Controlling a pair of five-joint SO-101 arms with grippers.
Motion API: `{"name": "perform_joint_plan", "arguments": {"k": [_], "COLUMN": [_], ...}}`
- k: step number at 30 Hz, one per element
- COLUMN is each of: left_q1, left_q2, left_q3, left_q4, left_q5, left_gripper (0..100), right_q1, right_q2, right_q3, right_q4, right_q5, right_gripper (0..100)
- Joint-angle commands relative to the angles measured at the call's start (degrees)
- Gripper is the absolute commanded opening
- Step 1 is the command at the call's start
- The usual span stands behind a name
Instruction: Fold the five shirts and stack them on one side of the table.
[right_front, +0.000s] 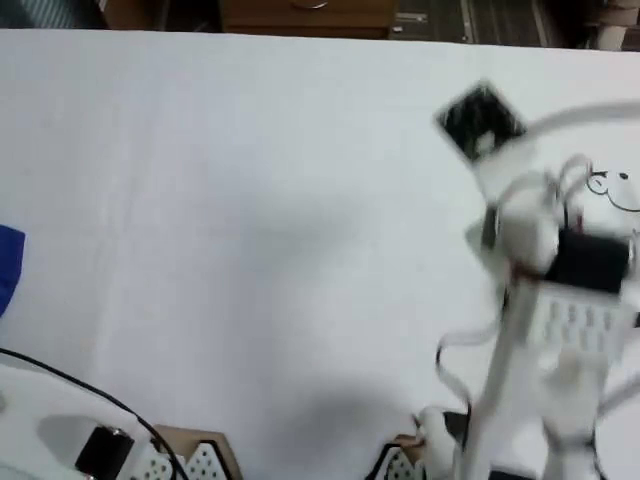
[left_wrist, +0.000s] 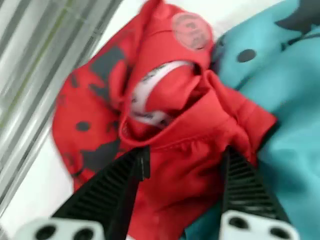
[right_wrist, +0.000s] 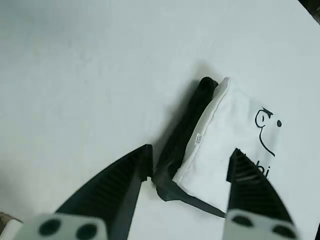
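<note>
In the left wrist view a crumpled red shirt (left_wrist: 165, 115) with dark prints lies against a teal shirt (left_wrist: 285, 100). My left gripper (left_wrist: 180, 175) is open just above the red cloth, one finger on each side of a fold. In the right wrist view a folded white shirt (right_wrist: 232, 145) with a line drawing rests on a folded black shirt (right_wrist: 182, 135). My right gripper (right_wrist: 187, 175) hangs open above this stack, holding nothing. In the high view the right arm (right_front: 530, 240) stands at the table's right, beside the white shirt (right_front: 615, 190).
The white table (right_front: 250, 200) spreads across the high view. A bit of blue cloth (right_front: 8, 262) shows at its left edge. Arm bases (right_front: 190, 460) and a black cable (right_front: 70, 385) sit along the front edge. A striped grey surface (left_wrist: 40, 55) borders the red shirt.
</note>
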Motion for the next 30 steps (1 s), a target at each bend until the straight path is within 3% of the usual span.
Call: {"name": "perform_joint_plan", "arguments": {"k": [1, 5, 9, 17, 21, 25, 30], "left_q1": [2.6, 1.8, 2.4, 11.1, 20.7, 36.2, 55.6], "left_q2": [1.3, 0.0, -3.8, -14.5, -23.8, -33.0, -43.4], "left_q3": [-1.6, -4.1, -11.4, -28.3, -26.9, -26.9, -17.6], "left_q4": [-0.1, 1.8, 6.9, 23.4, 28.9, 38.2, 39.1], "left_q5": [2.2, 13.5, 19.7, 25.9, 28.4, 27.6, 26.2], "left_gripper": [23, 0, 2, 2, 2, 2, 2], "right_q1": [-0.1, -0.1, 0.0, -0.1, 0.0, 0.3, 9.3], "right_q2": [-15.9, -27.4, -35.2, -40.4, -40.3, -40.3, -40.2], "right_q3": [11.4, 22.3, 31.5, 40.4, 40.5, 40.5, 41.2], "right_q4": [-0.1, -0.1, -0.2, -0.3, -0.7, -0.9, -8.0], "right_q5": [3.1, 5.7, 6.0, 5.5, 5.5, 3.0, -3.5], "right_gripper": [25.1, 25.1, 25.1, 25.1, 25.1, 25.1, 25.1]}}
